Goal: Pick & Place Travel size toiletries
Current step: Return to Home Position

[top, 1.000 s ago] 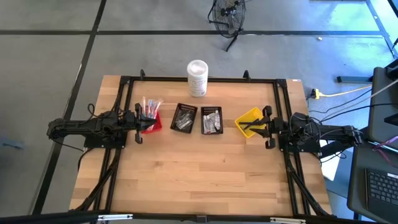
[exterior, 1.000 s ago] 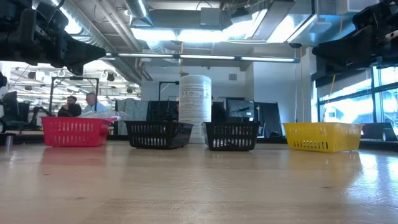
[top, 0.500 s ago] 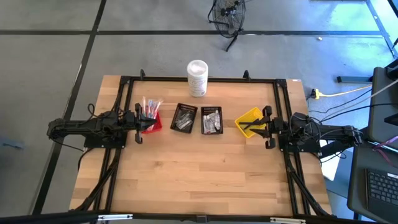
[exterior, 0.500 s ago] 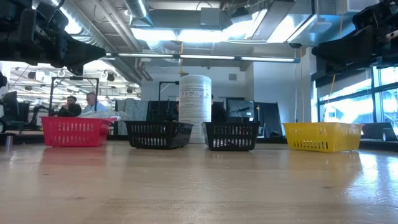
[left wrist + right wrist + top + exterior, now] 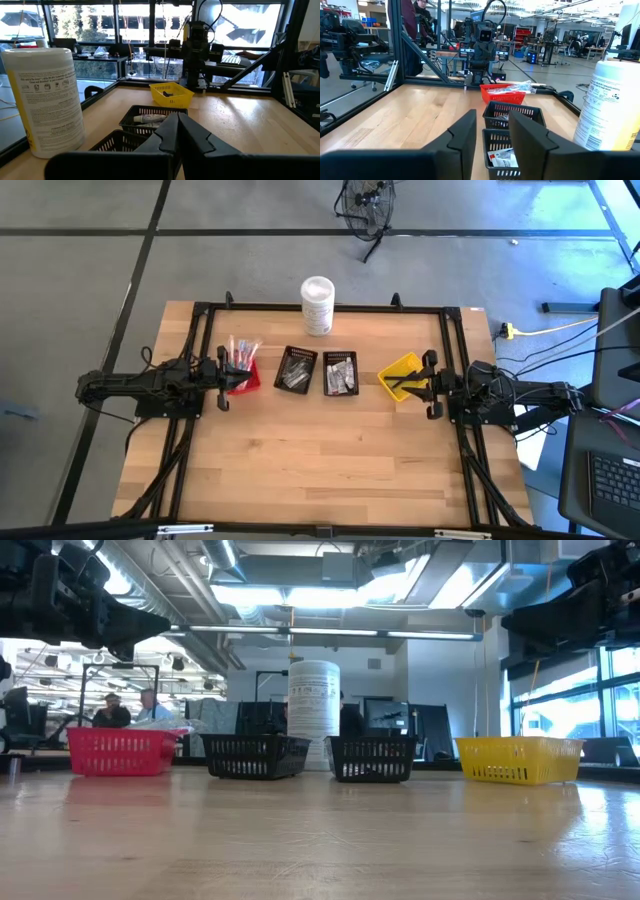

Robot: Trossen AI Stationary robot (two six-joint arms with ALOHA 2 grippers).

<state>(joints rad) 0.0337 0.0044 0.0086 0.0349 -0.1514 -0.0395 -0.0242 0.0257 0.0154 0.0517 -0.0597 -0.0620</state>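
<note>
Travel size toiletries lie in a row of small bins across the table's far half. Clear-wrapped pale items (image 5: 242, 352) stick up out of the red bin (image 5: 246, 380). A white tube (image 5: 148, 118) and small sachets (image 5: 503, 157) lie in the two black bins (image 5: 296, 370) (image 5: 340, 374). A dark item (image 5: 170, 92) lies in the yellow bin (image 5: 402, 372). My left gripper (image 5: 176, 120) hovers shut and level beside the red bin, at the table's left edge (image 5: 226, 380). My right gripper (image 5: 492, 120) hovers open and level beside the yellow bin (image 5: 428, 386), with nothing between its fingers.
A tall white cylindrical canister (image 5: 317, 305) stands behind the bins at the table's far edge. A black frame (image 5: 330, 307) runs along the table's far, left and right sides. The near half of the wooden table (image 5: 320, 460) is bare wood. People sit in the room beyond (image 5: 130, 708).
</note>
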